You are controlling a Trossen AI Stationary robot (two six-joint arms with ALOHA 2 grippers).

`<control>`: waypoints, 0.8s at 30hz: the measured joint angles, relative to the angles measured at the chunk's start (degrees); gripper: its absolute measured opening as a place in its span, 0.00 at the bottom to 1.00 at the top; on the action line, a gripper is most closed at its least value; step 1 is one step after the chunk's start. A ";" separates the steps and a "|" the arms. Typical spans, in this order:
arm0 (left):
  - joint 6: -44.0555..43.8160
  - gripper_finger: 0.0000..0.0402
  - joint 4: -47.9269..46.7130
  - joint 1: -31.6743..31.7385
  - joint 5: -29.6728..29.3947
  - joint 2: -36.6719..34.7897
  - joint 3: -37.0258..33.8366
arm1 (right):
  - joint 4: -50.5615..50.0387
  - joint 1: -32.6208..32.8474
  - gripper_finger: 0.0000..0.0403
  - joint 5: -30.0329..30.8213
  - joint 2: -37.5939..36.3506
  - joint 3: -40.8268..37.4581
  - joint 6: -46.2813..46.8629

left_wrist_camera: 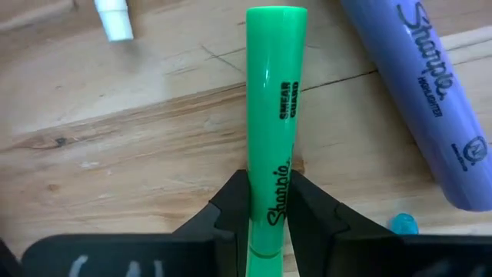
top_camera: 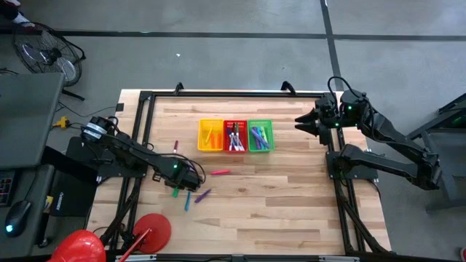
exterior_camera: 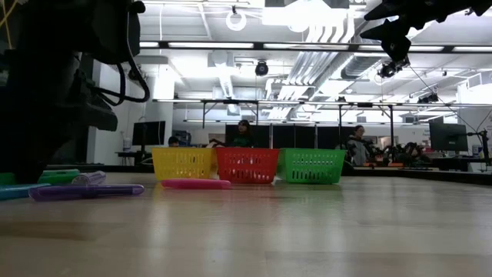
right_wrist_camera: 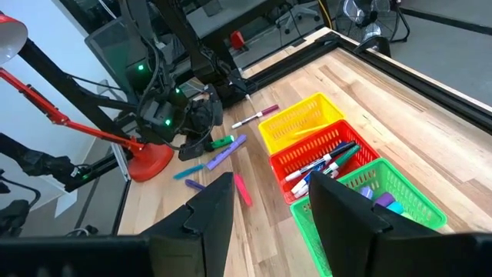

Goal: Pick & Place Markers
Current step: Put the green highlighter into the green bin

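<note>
1. We see the left gripper (left_wrist_camera: 267,201) low over the wooden table (top_camera: 291,204), its two dark fingers (left_wrist_camera: 231,204) clamped on either side of a green Sharpie highlighter (left_wrist_camera: 275,115); the barrel runs straight out ahead of the fingertips and points across the boards.
2. Just beside the gripper, to one side of the green barrel, lies a purple Sharpie marker (left_wrist_camera: 430,92); a white marker tip (left_wrist_camera: 114,18) shows farther ahead on the other side; a small teal marker end (left_wrist_camera: 403,224) sits close by the fingers.
3. From above, we find the left gripper (top_camera: 191,175) at the near-left part of the table, with loose markers (top_camera: 191,196) scattered just past it; a pink marker (top_camera: 220,172) lies a little beyond, toward the baskets.
4. Well ahead of that gripper stand a yellow basket (top_camera: 211,135), a red basket (top_camera: 234,136) and a green basket (top_camera: 260,136), touching in a row; each holds markers.
5. The right gripper (right_wrist_camera: 265,211) hangs high over the table's right edge, well apart from everything; its fingers stand apart with nothing between them; we see the baskets below and ahead of it.
</note>
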 joint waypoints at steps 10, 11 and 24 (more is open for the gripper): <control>1.34 0.15 -2.62 0.00 -2.68 -0.08 4.12 | 0.44 0.00 0.39 -0.02 0.05 0.00 -0.29; 1.32 0.15 -3.94 0.00 -3.71 -0.08 4.69 | 0.44 0.00 0.39 0.00 0.05 0.00 -0.53; 3.10 0.15 -22.25 0.07 -19.31 -1.10 22.26 | 3.58 0.00 0.39 0.12 0.43 0.00 -1.34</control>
